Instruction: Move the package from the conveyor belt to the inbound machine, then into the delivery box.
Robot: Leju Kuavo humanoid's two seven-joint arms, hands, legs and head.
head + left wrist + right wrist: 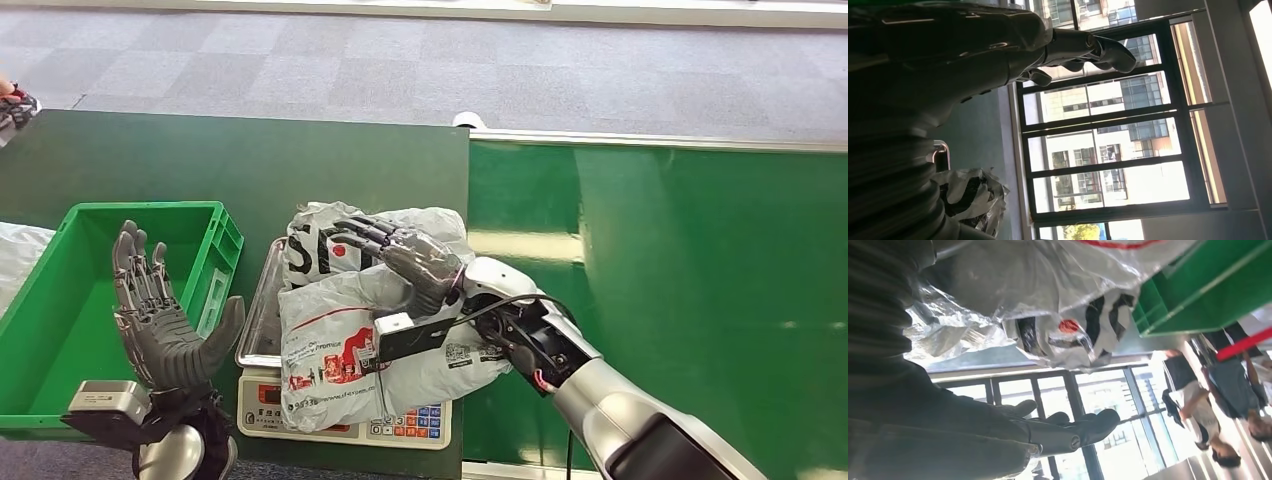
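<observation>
My left hand (165, 325) stands upright, palm open, fingers spread, holding nothing, over one smooth green plastic delivery box (60, 300). Beside it, my right hand (400, 255) hovers, fingers extended, above one crinkled white plastic package (340, 340), which rests on the steel-trayed inbound machine (258, 400). Beyond my right hand stretches the green conveyor belt (680, 260).

A dark green table top (250, 160) carries a bright green plastic crate (215, 225) at its near left and, just beside the crate, a white weighing scale with a steel pan (262, 310). A crumpled white plastic courier bag (330, 350) lies on the pan. A glossy green conveyor belt (680, 260) adjoins the table's right edge.
</observation>
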